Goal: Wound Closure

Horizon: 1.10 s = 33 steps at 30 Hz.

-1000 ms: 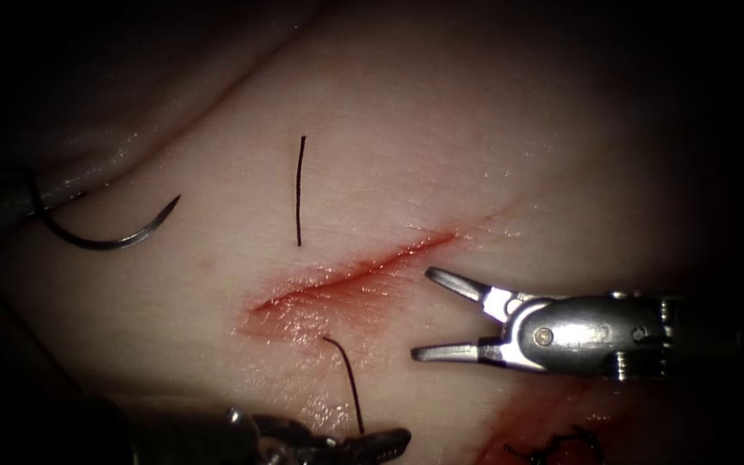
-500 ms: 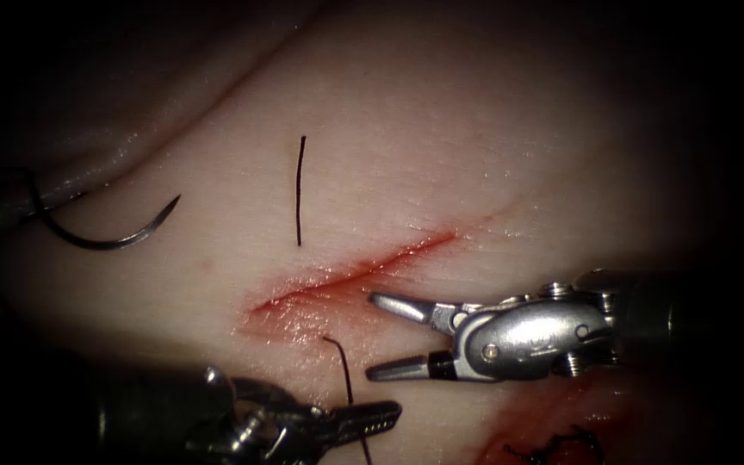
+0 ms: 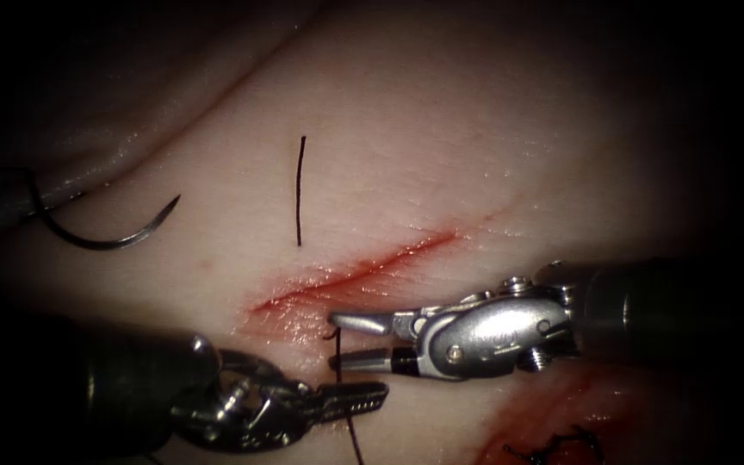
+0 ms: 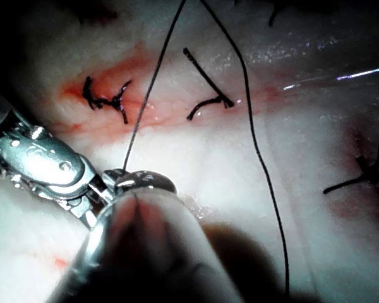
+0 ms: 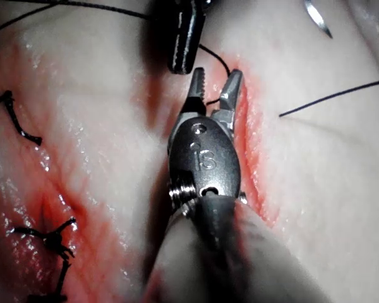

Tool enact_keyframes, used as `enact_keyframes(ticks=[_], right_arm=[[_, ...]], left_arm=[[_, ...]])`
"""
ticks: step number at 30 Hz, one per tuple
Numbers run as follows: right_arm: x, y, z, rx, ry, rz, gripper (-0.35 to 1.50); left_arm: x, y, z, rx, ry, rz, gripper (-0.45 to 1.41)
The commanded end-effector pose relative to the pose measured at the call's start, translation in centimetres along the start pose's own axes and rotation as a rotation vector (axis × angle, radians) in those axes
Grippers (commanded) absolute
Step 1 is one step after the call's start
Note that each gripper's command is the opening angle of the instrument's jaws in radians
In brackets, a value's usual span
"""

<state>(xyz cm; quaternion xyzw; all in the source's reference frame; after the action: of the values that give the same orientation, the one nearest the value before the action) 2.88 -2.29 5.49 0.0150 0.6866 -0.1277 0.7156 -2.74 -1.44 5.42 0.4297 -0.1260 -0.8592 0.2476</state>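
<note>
The right tool (image 3: 335, 342) is reaching in with its jaws parted to a narrow gap, the thread (image 3: 338, 357) running between them just below the cut (image 3: 355, 275); whether the jaws are already touching the thread is too fine to tell, and they are not closed on it. Compared with a second ago, this tool has come leftward and its jaws have narrowed. In the right wrist view the same tool (image 5: 215, 85) is showing its toothed jaws astride the strand, right at the reddened edge.

Just below and to the left of it, the left tool (image 3: 363, 398) is clamping the thread with jaws closed, apparently holding the strand taut so the right tool can meet it. In the left wrist view the thread (image 4: 145, 107) is rising straight from that grip.

The needle (image 3: 109, 232) is lying free on the tissue (image 3: 441, 155), far to the left of both tools, held by neither and not in the tissue. A loose cut end of thread (image 3: 300, 189) is resting above the cut. Another reddened wound is showing beneath the right tool, with a knotted stitch (image 3: 553, 448).
</note>
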Motion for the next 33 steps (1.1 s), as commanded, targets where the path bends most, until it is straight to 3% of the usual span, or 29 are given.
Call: enact_keyframes(ticks=[1,6,9,14,22,23,24,26,30,31,32,33], right_arm=[[-0.03,-0.01,0.11,-0.006,0.006,0.003,0.29],[-0.03,0.01,0.15,-0.009,0.005,0.004,0.31],[-0.01,0.00,0.16,-0.008,0.006,0.004,0.56],[0.02,0.02,0.15,-0.012,0.003,0.008,0.69],[0.07,0.01,0.17,-0.012,0.005,0.017,0.66],[0.08,0.02,0.17,-0.012,0.005,0.017,0.62],[0.08,0.02,0.17,-0.011,0.006,0.017,0.44],[0.09,0.01,0.17,-0.001,0.018,0.017,-0.35],[0.08,0.07,0.16,-0.027,-0.020,0.019,-0.35],[0.07,0.10,0.15,-0.035,-0.029,0.020,-0.35],[0.06,0.13,0.14,-0.039,-0.033,0.022,-0.35],[0.04,0.16,0.12,-0.045,-0.040,0.023,-0.35]], left_arm=[[0.03,0.05,0.09,0.000,0.000,0.004,-0.45],[0.05,0.05,0.13,-0.007,0.003,0.002,-0.45],[0.04,0.05,0.12,-0.008,0.008,-0.001,-0.45],[0.04,0.05,0.12,-0.008,0.012,-0.012,-0.45],[0.04,0.05,0.12,-0.009,0.015,-0.022,-0.45],[0.04,0.05,0.12,-0.009,0.015,-0.028,-0.45],[0.04,0.05,0.12,-0.009,0.016,-0.028,-0.45],[0.04,0.05,0.12,-0.009,0.016,-0.033,-0.45],[0.04,0.05,0.12,-0.009,0.017,-0.039,-0.45],[0.04,0.05,0.12,-0.009,0.017,-0.039,-0.21],[0.04,0.05,0.12,-0.010,0.018,-0.039,0.24],[0.04,0.04,0.12,-0.010,0.018,-0.040,0.44]])
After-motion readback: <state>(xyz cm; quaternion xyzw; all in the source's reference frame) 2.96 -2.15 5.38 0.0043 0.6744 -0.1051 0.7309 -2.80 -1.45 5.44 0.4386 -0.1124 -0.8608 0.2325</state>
